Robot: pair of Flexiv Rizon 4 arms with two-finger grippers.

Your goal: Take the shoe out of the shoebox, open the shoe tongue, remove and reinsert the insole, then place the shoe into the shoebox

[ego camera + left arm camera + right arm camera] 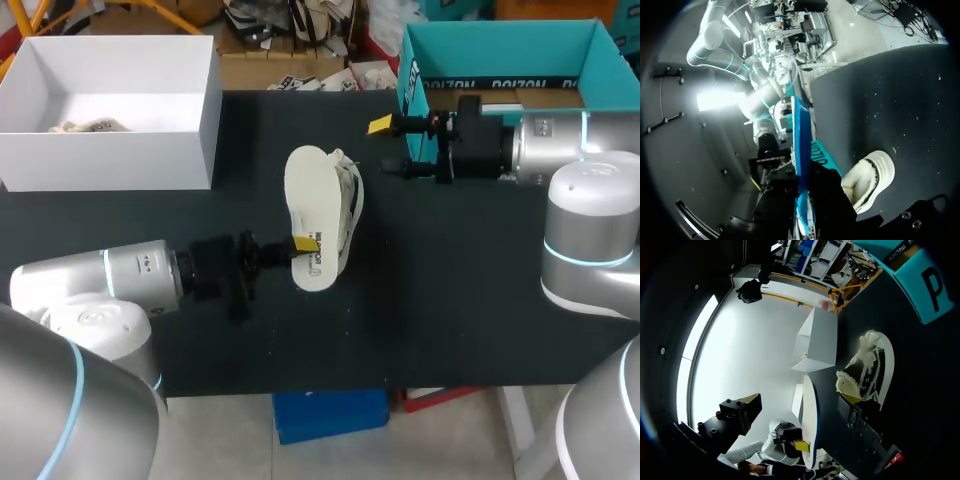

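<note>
In left pincer (300,245) — insole (308,195) (printed).

A cream insole (306,195) with dark print and an off-white shoe (352,200) stand out at centre on the black table (450,300), between the yellow-tipped black left gripper (303,244) and right gripper (388,147). At 10 o'clock is a white shoebox (110,160), at 2 o'clock a teal box (480,40) with black lettering; both silver arms (130,275) bear pale-blue rings.
</note>
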